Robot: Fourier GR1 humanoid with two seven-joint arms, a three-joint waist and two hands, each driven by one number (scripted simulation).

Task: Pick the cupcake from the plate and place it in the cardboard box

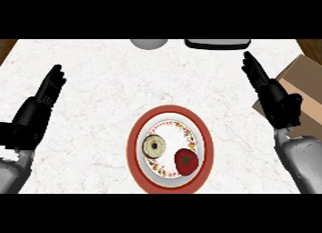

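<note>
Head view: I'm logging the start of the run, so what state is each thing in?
Cupcake: on the plate, untouched.
Tomato: on the plate, beside the cupcake.
Plate: flat on the counter, holding both.
Cardboard box: open, at the right edge.
Left hand: open, holding nothing.
Right hand: open, holding nothing.

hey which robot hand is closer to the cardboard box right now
Right. The right robot hand is open and overlaps the cardboard box at the counter's right edge. The left robot hand rests open at the far left, across the plate from the box.
</note>
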